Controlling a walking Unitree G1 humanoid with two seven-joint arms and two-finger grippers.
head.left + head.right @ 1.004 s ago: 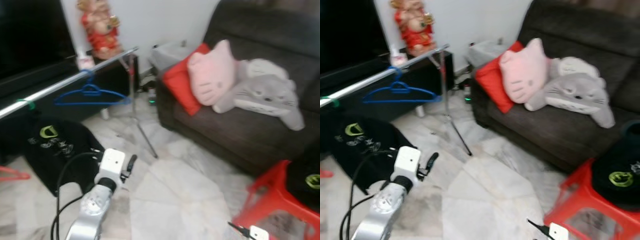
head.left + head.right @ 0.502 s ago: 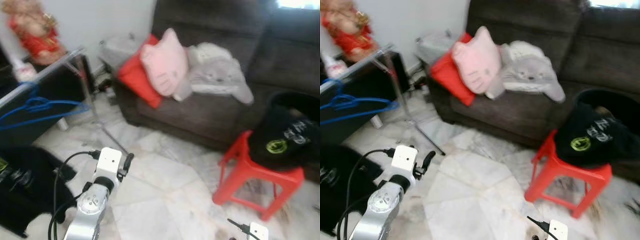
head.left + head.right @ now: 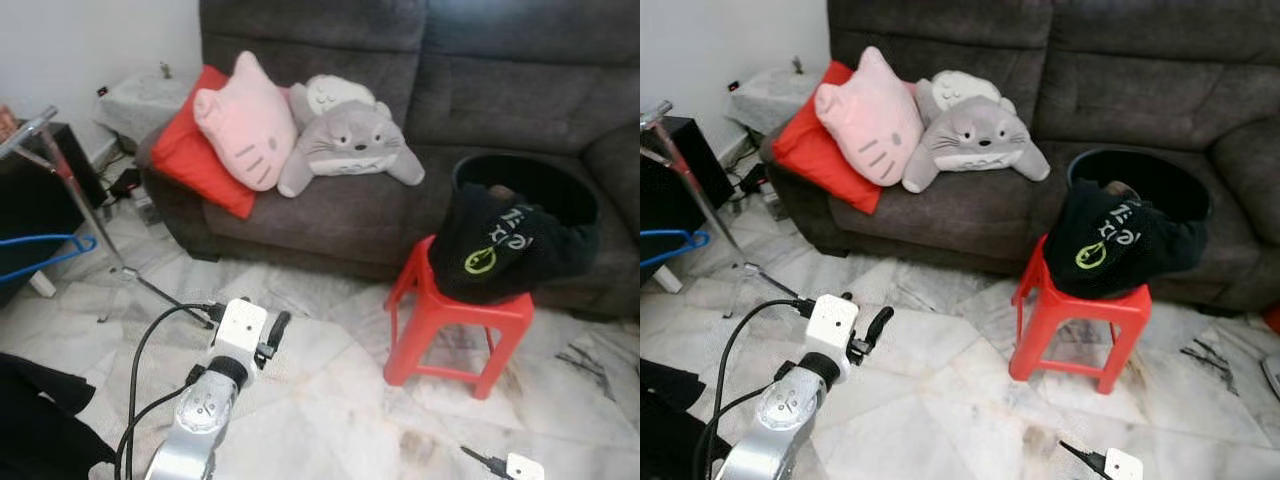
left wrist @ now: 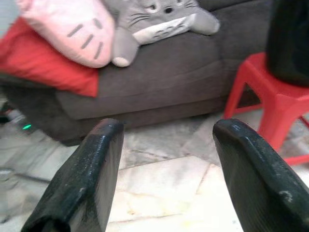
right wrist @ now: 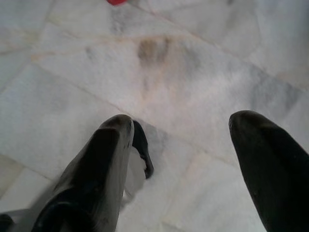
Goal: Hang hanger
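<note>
1. The hanger (image 3: 45,255) was blue and hung from the rail (image 3: 30,130) at the robot's far left, with part of it cut off by the frame edge.
2. It looked like thin plastic: light, stiff, rather slick, and likely to swing if nudged. The best hold seemed to be the straight lower bar or a shoulder arm, leaving the hook free for the rail.
3. The rail was a slanting metal tube on a thin stand (image 3: 695,215), beside the sofa (image 3: 400,190).
4. The left claw (image 3: 274,332) was raised over the floor (image 3: 940,400), well apart from the hanger; in the wrist view its fingers (image 4: 91,169) stood apart with nothing between them.
5. The right claw (image 5: 178,159) hung low over the floor, fingers spread and empty.
6. A black garment (image 3: 1110,245) hung over the rim of a black tub on a red stool (image 3: 1070,330). It bore a yellow-green round logo and some pale lettering too small to read.
7. Pink, red and grey cushions (image 3: 290,135) lay on the sofa; no other writing could be read.
</note>
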